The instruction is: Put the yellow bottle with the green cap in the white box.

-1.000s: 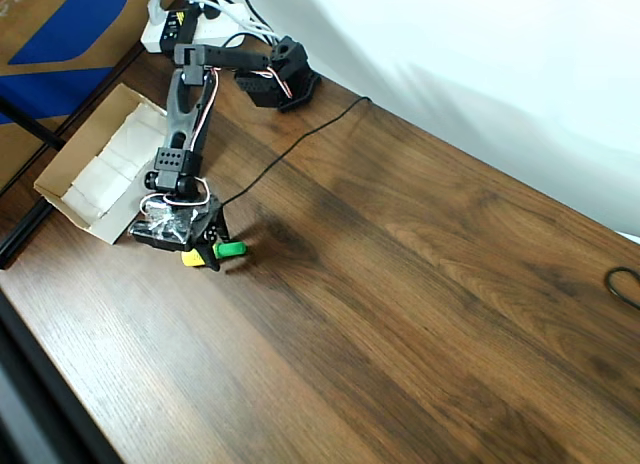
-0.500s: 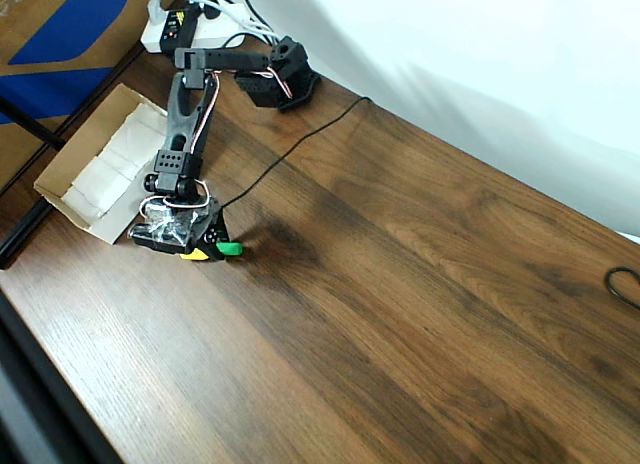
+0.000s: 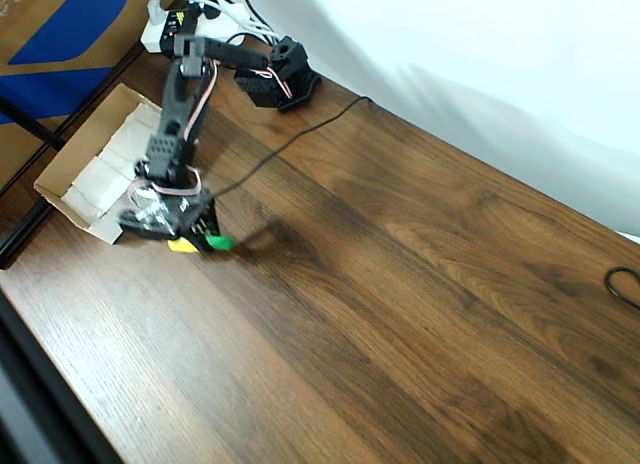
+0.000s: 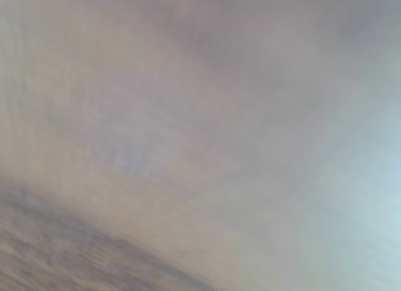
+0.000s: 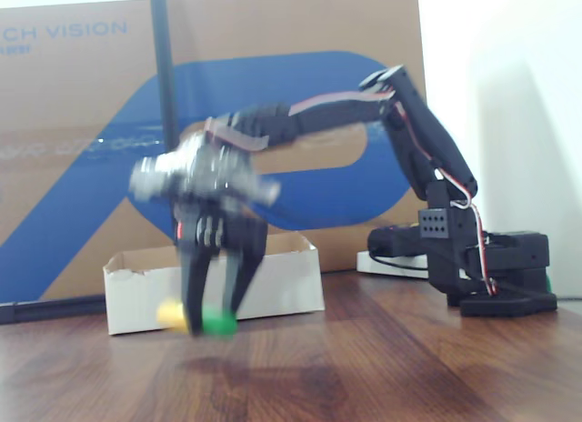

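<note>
The yellow bottle with the green cap (image 3: 200, 244) lies sideways between the fingers of my black gripper (image 3: 198, 240), lifted off the wood, cap pointing right in the overhead view. In the fixed view the gripper (image 5: 211, 322) hangs downward, blurred by motion, shut on the bottle (image 5: 195, 319), yellow body to the left, green cap to the right. The white box (image 3: 95, 164) is an open shallow tray with white paper padding, just left of the gripper in the overhead view. In the fixed view the box (image 5: 282, 290) stands behind the gripper. The wrist view is a grey blur.
The arm's black base (image 3: 280, 74) stands at the table's back edge with a thin black cable (image 3: 300, 139) running across the wood. A large brown and blue cardboard panel (image 5: 91, 95) stands behind the box. A black pole (image 5: 162, 58) rises beside it.
The gripper, holding the bottle, has risen and shifted left toward the white box; the arm has swung the same way.
</note>
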`<state>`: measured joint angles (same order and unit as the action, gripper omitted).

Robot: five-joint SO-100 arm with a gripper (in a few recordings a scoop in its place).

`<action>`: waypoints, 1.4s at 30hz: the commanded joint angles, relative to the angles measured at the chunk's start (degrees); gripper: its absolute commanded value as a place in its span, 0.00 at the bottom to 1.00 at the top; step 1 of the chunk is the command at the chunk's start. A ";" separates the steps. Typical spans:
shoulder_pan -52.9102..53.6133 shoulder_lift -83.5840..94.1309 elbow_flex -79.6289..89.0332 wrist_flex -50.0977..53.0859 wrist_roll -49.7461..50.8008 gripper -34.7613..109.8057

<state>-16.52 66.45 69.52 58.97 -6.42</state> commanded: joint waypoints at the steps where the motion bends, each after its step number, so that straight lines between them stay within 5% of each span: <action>1: 1.76 12.83 0.79 0.62 0.62 0.24; 21: 21.45 31.82 9.67 0.26 -0.09 0.24; 42: 41.75 39.29 29.27 -13.80 -3.16 0.24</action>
<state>25.22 101.34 99.32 46.14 -8.79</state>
